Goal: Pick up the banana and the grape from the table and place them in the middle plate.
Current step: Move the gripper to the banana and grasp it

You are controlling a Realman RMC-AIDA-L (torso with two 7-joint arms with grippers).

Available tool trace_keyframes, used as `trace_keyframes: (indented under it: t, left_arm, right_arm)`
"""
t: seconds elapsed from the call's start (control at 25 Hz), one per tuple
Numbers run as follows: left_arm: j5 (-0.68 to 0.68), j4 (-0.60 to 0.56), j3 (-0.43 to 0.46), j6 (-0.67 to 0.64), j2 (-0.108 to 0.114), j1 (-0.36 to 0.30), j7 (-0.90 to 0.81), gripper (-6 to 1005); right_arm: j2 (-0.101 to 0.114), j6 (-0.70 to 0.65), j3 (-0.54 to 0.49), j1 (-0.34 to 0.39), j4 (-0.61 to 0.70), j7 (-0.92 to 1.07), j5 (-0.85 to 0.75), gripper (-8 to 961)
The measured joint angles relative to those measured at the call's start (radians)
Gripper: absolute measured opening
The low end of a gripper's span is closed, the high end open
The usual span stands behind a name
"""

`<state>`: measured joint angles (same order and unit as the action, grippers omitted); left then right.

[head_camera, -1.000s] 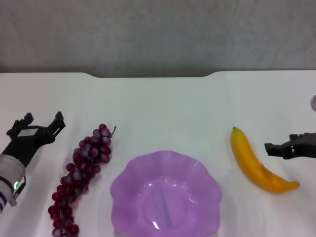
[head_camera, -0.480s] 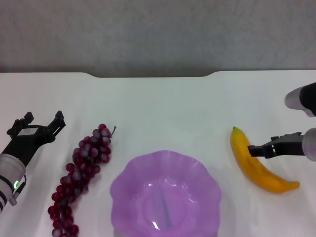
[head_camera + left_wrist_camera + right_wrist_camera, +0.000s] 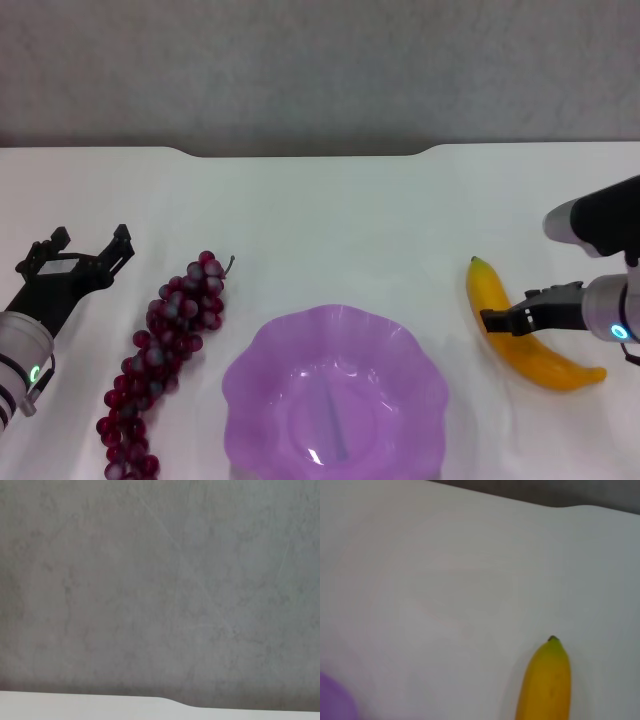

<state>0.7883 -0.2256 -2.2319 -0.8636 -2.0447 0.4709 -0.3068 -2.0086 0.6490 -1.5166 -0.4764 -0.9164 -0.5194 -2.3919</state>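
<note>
Now right gripper [image 3: 500,322], right of frame, over banana [image 3: 520,335] midsection; finger state cannot tell. Banana on table [image 3: 330,220], right of middle plate [image 3: 335,395]. Likely stiff, smooth, light: grasp mid-body. Left gripper [image 3: 88,248] spread apart, idle far left beside grape [image 3: 165,350].

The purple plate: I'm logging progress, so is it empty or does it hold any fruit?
Empty. The middle plate holds nothing; the grape lies left of it and the banana right, both on the table.
</note>
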Motion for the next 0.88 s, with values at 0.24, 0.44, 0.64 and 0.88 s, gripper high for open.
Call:
trace_keyframes:
  t: [0.24, 0.44, 0.64, 0.88]
  left_arm:
    - [0.0, 0.001, 0.0, 0.0, 0.0, 0.0, 0.0, 859]
    - [0.004, 0.002, 0.0, 0.0, 0.0, 0.002, 0.0, 858]
    - [0.003, 0.001, 0.0, 0.0, 0.0, 0.003, 0.0, 856]
    - [0.002, 0.003, 0.0, 0.0, 0.0, 0.003, 0.0, 855]
  right_arm:
    - [0.0, -0.042, 0.049, -0.035, 0.072, 0.0, 0.02, 761]
    - [0.0, -0.077, 0.106, -0.06, 0.105, 0.003, 0.032, 760]
    - [-0.001, -0.08, 0.117, -0.068, 0.126, 0.006, 0.039, 760]
    - [0.0, -0.093, 0.118, -0.068, 0.147, 0.003, 0.054, 760]
